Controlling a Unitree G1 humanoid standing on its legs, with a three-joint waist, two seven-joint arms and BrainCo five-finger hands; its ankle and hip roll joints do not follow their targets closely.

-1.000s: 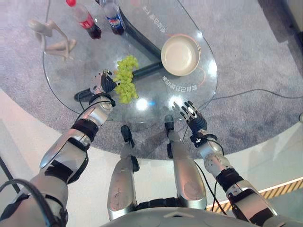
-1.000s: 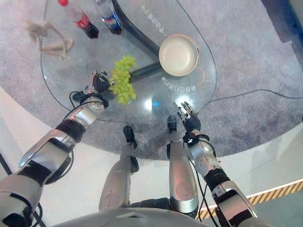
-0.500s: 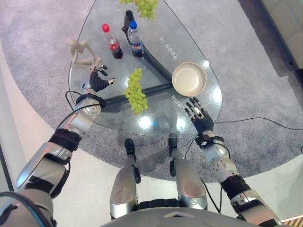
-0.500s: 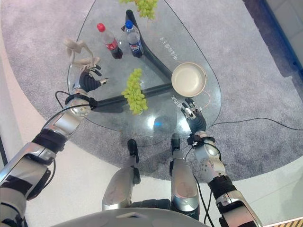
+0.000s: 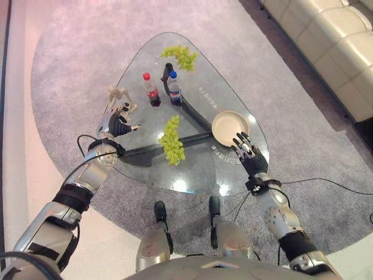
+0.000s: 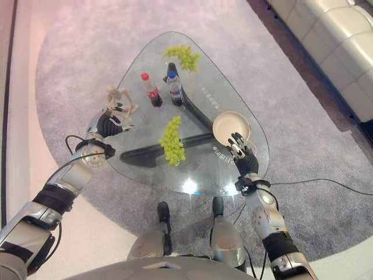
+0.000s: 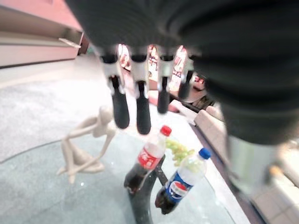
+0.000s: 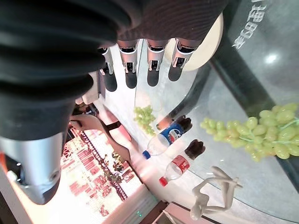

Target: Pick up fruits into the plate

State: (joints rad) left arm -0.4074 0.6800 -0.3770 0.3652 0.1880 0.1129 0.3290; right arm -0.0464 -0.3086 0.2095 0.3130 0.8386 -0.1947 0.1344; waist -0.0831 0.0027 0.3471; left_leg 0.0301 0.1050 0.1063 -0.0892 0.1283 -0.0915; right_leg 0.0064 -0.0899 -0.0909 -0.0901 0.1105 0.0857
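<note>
On the glass table [image 5: 145,64], your near bunch of grapes [image 5: 172,140] lies at the middle, a second bunch [image 5: 182,56] at the far edge, and the cream plate [image 5: 229,125] sits right. Your left hand [image 5: 116,123] hangs by the figurine [image 5: 115,96], fingers half curled, holding nothing. Your right hand [image 5: 247,155] hovers spread just beside the plate. Two bottles [image 5: 163,88] stand between the bunches.

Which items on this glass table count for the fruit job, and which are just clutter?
For the job:
- near grape bunch
- far grape bunch
- plate, nothing on it
- left robot hand and right robot hand, both holding nothing

Just lying about:
- red-capped bottle
- blue-capped bottle
- beige figurine
</note>
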